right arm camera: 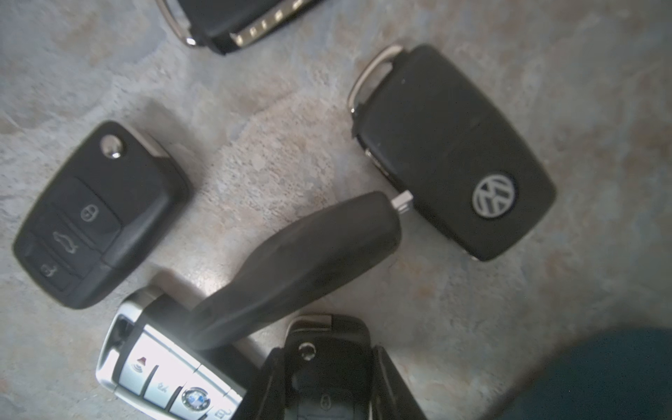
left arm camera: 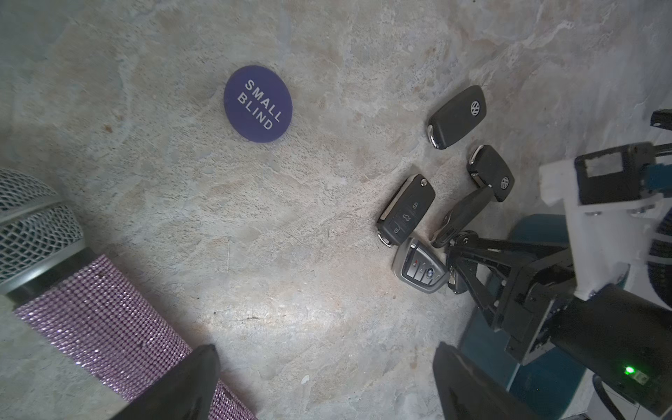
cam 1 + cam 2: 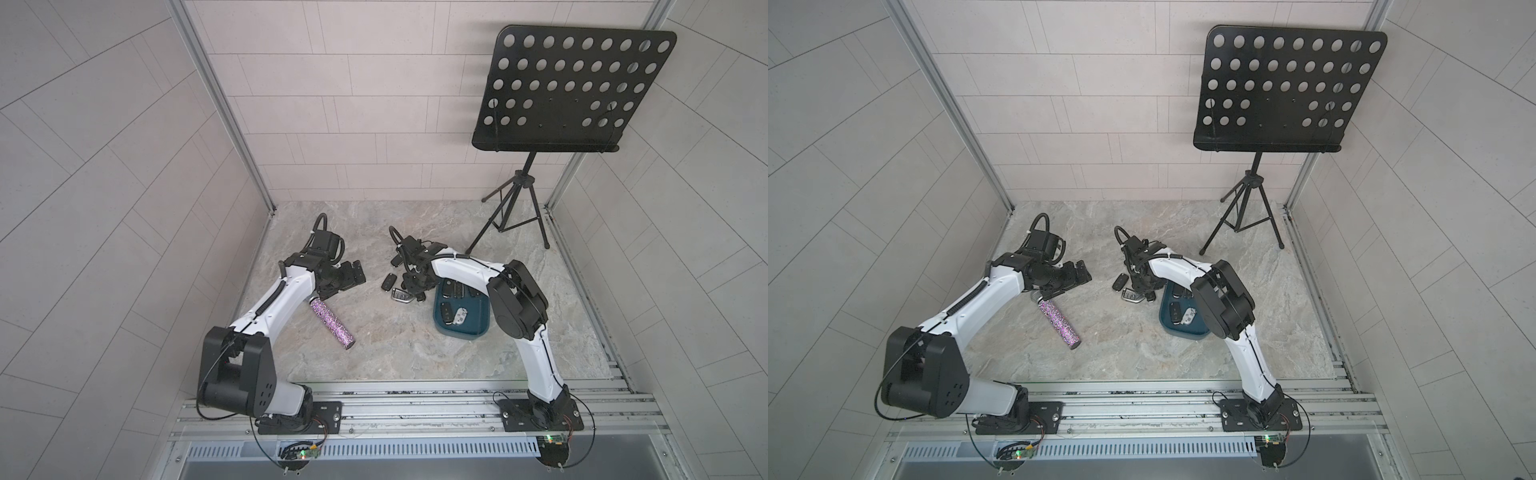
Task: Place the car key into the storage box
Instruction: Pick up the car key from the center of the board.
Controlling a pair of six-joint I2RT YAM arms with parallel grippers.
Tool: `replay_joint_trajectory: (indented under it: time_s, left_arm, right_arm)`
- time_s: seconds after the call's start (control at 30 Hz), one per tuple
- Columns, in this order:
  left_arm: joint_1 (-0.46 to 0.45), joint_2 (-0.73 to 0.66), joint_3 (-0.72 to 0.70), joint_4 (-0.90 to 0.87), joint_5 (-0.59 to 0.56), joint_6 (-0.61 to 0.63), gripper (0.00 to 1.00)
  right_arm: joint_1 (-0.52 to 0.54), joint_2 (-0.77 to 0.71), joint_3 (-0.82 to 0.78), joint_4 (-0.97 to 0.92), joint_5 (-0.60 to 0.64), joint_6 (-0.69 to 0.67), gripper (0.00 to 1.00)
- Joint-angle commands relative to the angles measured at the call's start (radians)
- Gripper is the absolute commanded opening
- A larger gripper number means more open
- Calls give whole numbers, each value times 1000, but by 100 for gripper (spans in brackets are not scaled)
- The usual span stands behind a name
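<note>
Clamping a black car key (image 1: 320, 385) between its closed jaws down at the table (image 1: 254, 163), the right gripper (image 1: 327, 351) seems to be mid-pickup, with the storage box (image 3: 463, 329) just beside it. Several fobs (image 3: 451, 313) already lie in that box, five loose keys (image 2: 407, 214) wait ahead of it, and the left gripper (image 2: 325, 363) hangs spread wide, empty.

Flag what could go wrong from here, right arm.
1. The right fingers grip the key right beside the silver fob, with the slim fob leaning on that fob; lifting may drag or tip both.
2. The box already holds several keys; a release there could land on them.
</note>
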Motion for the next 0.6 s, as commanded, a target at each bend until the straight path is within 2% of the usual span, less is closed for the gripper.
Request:
replay_joint_trajectory:
  time_s: [0.0,0.57]
  left_arm:
    - [5,7,0,-20,-8,5,100]
    - [-7,54,39,-6,50,-2,100]
  right_arm:
    - [5,-27,34,-46,-6,16,33]
    - [-55,-246,7,-51,-44,9,33]
